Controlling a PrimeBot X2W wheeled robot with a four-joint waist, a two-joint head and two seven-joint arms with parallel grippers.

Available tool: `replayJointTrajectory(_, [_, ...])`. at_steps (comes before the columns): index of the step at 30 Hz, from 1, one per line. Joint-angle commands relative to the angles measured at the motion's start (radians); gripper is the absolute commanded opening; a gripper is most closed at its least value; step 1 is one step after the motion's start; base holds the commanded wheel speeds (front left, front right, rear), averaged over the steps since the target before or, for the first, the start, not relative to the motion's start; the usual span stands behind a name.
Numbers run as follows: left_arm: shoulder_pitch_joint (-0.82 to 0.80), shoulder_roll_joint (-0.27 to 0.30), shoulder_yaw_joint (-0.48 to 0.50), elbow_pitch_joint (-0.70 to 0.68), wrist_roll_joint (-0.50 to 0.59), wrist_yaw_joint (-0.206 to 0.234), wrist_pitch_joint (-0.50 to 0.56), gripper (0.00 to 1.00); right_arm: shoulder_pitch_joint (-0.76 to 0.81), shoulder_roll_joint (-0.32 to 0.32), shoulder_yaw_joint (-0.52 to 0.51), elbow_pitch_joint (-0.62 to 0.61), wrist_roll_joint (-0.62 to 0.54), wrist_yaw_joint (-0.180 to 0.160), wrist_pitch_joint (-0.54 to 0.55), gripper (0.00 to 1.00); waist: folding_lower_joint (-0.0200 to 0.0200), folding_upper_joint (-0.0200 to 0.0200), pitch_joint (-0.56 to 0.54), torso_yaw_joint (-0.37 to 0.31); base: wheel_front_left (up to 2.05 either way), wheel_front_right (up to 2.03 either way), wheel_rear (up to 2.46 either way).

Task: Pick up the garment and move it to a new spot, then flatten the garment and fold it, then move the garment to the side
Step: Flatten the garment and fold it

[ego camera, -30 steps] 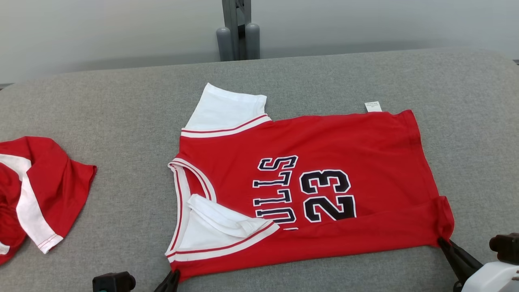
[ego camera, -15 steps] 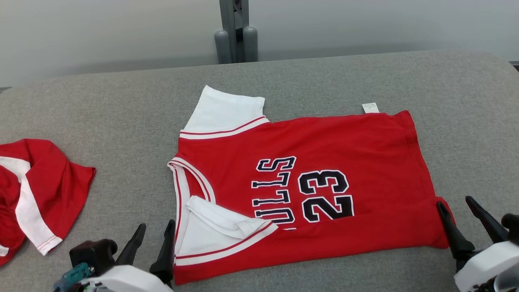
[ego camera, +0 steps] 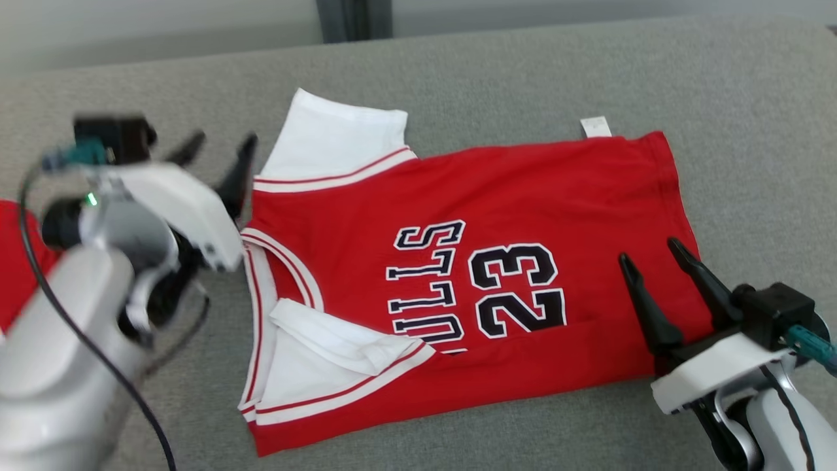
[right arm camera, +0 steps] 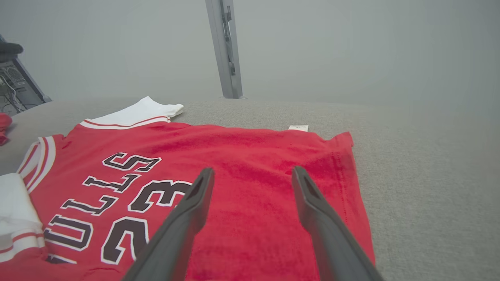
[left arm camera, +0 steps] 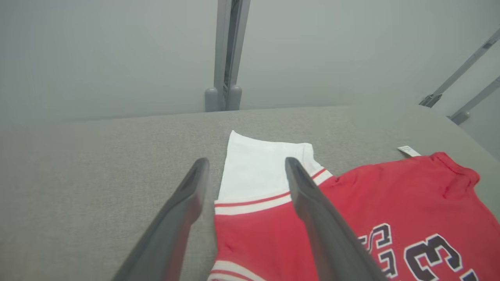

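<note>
Moved: left claw point(ego camera: 222, 140) and right claw point(ego camera: 649, 252) released jersey point(ego camera: 523, 196), advanced | both wide, empty | sleeve point(ego camera: 333, 140) ahead of left, hem point(ego camera: 677, 190) beside right | near fold laid; far edge likely next

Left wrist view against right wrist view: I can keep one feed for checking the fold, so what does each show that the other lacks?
Left wrist view, not the right: the open left tool, the edge of the white sleeve between its fingers, and two slanted struts at far right. Right wrist view, not the left: the open right tool over the hem end of the red jersey, the folded-in near sleeve, a second red garment and dark equipment at far left. Both: the jersey with that sleeve and its white tag, the grey surface, the upright post.
</note>
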Motion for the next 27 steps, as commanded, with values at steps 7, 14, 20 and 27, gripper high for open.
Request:
replayJointTrajectory(7, [-0.386, 0.017, 0.003, 0.242, -0.050, -0.053, 0.267, 1.00, -0.113, 0.032, 0.046, 0.028, 0.025, 0.000, -0.045, 1.00, 0.0000, 0.0000, 0.178, -0.099, 0.00, 0.00, 0.00])
replayJointTrajectory(14, [-0.597, 0.036, -0.059, 0.382, -0.020, -0.087, 0.456, 1.00, -0.175, 0.039, 0.073, 0.053, 0.046, 0.000, -0.075, 1.00, 0.0000, 0.0000, 0.268, -0.148, 0.00, 0.00, 0.00])
replayJointTrajectory(20, [-0.661, 0.050, -0.097, 0.458, 0.012, -0.105, 0.507, 1.00, -0.211, 0.049, 0.094, 0.070, 0.059, 0.000, -0.092, 1.00, 0.0000, 0.0000, 0.304, -0.183, 0.00, 0.00, 0.00])
replayJointTrajectory(27, [-0.703, 0.071, -0.118, 0.531, 0.037, -0.125, 0.511, 1.00, -0.245, 0.052, 0.125, 0.086, 0.076, 0.000, -0.102, 1.00, 0.0000, 0.0000, 0.327, -0.225, 0.00, 0.00, 0.00])
